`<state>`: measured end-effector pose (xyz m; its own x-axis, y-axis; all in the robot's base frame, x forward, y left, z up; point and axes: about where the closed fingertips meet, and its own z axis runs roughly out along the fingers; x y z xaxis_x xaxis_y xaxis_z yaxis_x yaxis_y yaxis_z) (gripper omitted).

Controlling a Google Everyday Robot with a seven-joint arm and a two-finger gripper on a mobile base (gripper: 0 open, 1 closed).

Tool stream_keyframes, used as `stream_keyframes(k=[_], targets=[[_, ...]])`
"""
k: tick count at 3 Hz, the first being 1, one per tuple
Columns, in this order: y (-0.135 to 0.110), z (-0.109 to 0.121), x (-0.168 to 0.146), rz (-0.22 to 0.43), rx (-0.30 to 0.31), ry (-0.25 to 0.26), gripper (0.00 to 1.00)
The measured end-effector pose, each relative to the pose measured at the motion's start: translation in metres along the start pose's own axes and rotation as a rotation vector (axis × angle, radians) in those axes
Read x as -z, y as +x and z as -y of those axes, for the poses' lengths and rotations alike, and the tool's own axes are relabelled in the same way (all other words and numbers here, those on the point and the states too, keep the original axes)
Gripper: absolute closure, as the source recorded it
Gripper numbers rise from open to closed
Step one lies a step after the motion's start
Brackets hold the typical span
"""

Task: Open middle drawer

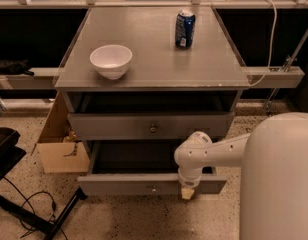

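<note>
A grey table [159, 64] stands on a pale speckled floor [129, 216] in dim, warm light. Behind it a metal rail [144, 4] crosses a dark recess, and a white cable [272, 39] hangs down on the right. An open cardboard box [61, 156] sits beside the table's left side, with black cables [29, 204] trailing nearby. The tool [187, 191] hangs low at the table's front, near the floor.

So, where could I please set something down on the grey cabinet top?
Bare: the grey cabinet top between the white round bowl and the blue soda can, its front right, its rear left. Crowded: the right end of the grey middle drawer, where the gripper sits.
</note>
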<state>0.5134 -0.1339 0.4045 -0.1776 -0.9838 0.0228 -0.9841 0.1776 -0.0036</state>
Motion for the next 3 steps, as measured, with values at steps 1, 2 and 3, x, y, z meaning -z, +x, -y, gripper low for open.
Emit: stream_keyframes(k=[1,2,3], targets=[[0.003,-0.022,0.004,0.011,-0.010,-0.047,0.72],[0.007,-0.041,0.005,0.014,-0.015,-0.100,0.95],[0.022,-0.055,0.006,0.000,-0.046,-0.136,1.00]])
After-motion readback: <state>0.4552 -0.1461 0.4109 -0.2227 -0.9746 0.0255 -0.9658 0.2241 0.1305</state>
